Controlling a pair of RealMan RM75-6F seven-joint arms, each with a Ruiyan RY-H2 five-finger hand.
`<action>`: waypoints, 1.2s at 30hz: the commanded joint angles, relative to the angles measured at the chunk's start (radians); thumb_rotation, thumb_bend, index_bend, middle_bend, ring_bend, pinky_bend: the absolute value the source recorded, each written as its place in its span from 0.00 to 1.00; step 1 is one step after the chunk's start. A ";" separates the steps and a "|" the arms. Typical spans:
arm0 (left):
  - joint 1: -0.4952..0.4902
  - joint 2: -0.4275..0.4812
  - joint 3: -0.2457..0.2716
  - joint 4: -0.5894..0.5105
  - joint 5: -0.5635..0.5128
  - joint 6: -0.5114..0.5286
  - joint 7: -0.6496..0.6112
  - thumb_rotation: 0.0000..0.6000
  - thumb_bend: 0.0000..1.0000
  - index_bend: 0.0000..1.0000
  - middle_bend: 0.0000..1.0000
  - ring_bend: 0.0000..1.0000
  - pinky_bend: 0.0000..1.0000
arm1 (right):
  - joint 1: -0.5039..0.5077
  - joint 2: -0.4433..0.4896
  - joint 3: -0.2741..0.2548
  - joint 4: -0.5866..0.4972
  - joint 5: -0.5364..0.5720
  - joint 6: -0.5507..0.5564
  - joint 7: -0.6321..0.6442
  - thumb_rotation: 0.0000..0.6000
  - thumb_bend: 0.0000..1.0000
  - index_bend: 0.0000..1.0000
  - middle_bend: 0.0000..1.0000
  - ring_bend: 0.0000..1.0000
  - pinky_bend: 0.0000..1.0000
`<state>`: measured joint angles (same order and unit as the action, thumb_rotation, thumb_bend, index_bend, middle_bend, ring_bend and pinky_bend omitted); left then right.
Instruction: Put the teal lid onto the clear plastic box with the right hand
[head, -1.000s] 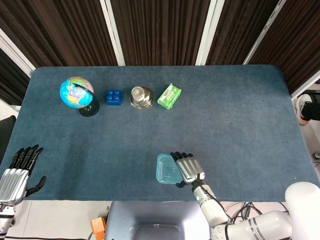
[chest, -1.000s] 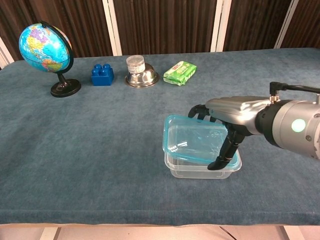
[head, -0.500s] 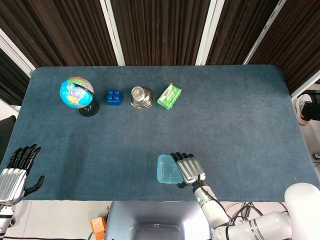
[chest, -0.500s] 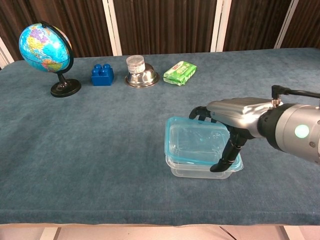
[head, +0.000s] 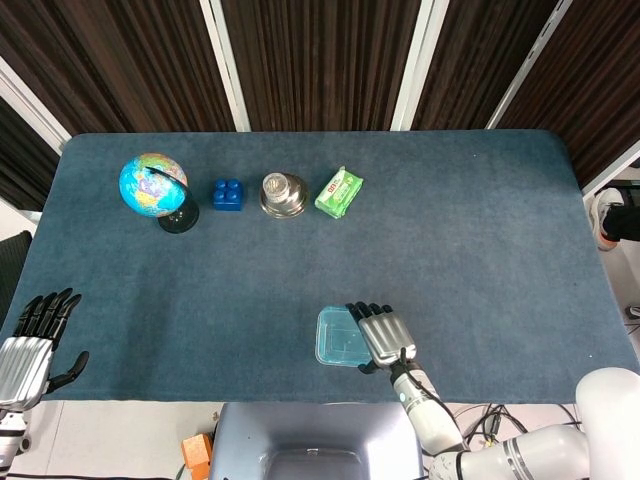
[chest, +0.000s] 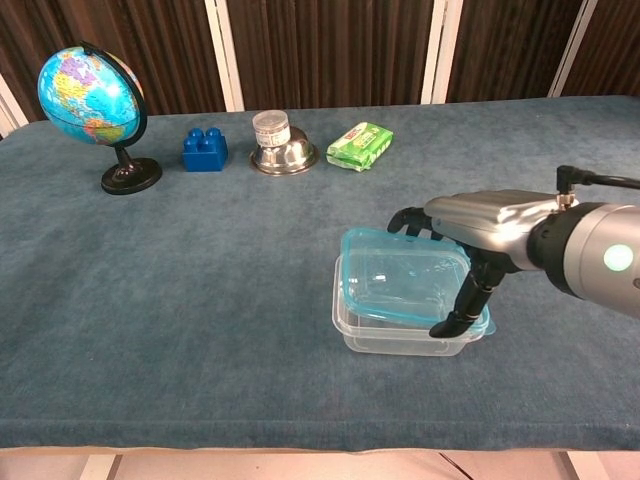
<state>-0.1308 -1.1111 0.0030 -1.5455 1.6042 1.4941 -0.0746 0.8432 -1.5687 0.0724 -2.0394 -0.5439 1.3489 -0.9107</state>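
Observation:
The teal lid (chest: 405, 285) (head: 339, 339) lies tilted on top of the clear plastic box (chest: 390, 335), its left edge raised above the box rim. My right hand (chest: 478, 228) (head: 381, 337) holds the lid's right side, fingers over the far edge and thumb (chest: 462, 310) down against the near right corner. The box sits near the table's front edge, mostly hidden under the lid in the head view. My left hand (head: 35, 340) hovers at the front left corner, fingers spread, holding nothing; the chest view does not show it.
Along the back stand a globe (chest: 92, 95) (head: 153, 187), a blue toy brick (chest: 205, 149), an upturned steel bowl with a small jar on it (chest: 283, 145) and a green packet (chest: 359, 145). The table's front edge (chest: 300, 445) runs close below the box.
The right hand has carried the lid slightly right; it is still tilted over the box. The left hand has barely moved.

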 joint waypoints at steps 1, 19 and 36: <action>0.000 0.000 0.000 0.000 0.001 0.000 0.001 1.00 0.33 0.00 0.03 0.01 0.01 | -0.002 0.004 0.000 0.000 0.001 -0.006 0.003 1.00 0.10 0.93 0.63 0.47 0.35; 0.000 0.001 0.000 -0.001 0.001 0.000 0.000 1.00 0.33 0.00 0.03 0.01 0.01 | -0.005 -0.015 -0.002 0.021 0.002 -0.023 0.004 1.00 0.10 0.93 0.63 0.47 0.35; 0.001 0.002 -0.001 0.001 0.000 0.001 -0.006 1.00 0.33 0.00 0.03 0.01 0.01 | 0.016 -0.058 0.001 0.034 0.030 0.002 -0.062 1.00 0.10 0.92 0.63 0.47 0.35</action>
<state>-0.1298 -1.1091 0.0018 -1.5449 1.6038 1.4952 -0.0802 0.8572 -1.6241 0.0723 -2.0058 -0.5163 1.3476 -0.9693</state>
